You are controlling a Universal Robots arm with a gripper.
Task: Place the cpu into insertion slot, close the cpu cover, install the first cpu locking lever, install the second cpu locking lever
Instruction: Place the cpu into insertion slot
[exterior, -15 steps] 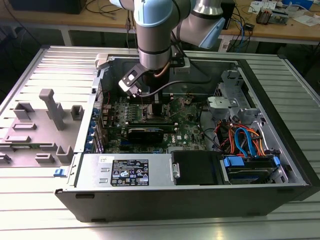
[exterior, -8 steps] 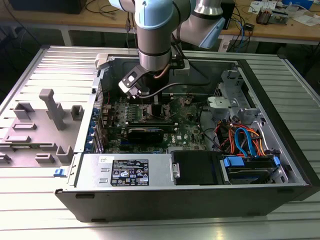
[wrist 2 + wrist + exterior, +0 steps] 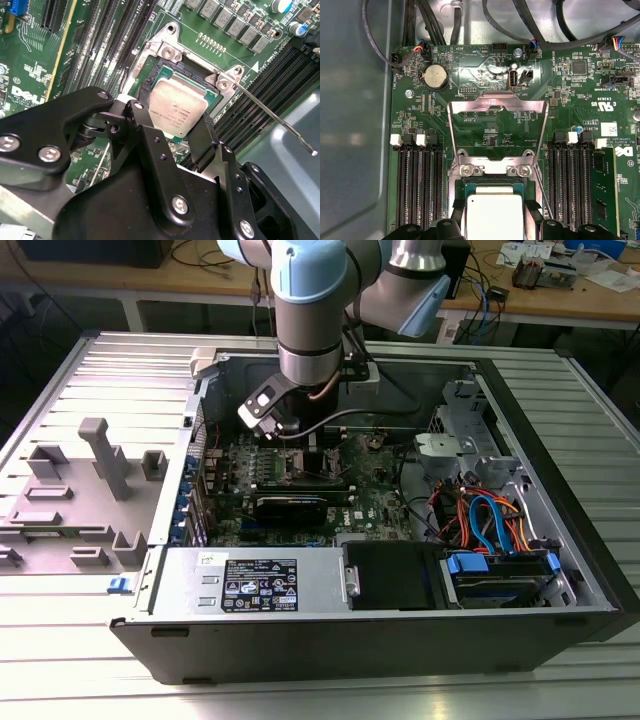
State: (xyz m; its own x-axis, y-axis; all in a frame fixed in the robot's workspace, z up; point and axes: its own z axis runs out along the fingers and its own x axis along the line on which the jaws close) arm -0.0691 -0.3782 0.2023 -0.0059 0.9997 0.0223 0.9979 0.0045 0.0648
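A ribbed grey metal table (image 3: pixel 60 680) carries an open black desktop computer case (image 3: pixel 330 645). The pale blue and silver robot arm (image 3: pixel 310 310) reaches down into it over the green motherboard (image 3: pixel 570 90). In the first wrist view, the thin dull-silver square cpu cover (image 3: pixel 497 102) stands swung open, tilted up beyond the socket. The black gripper (image 3: pixel 171 131) hangs over the square dark-rimmed insertion slot (image 3: pixel 165 69). Its fingers (image 3: pixel 141 120) press against two opposite sides of the small silvery-topped square cpu (image 3: pixel 178 106), which sits in the slot. A thin bare wire locking lever (image 3: pixel 272 115) juts out unlatched beside the socket.
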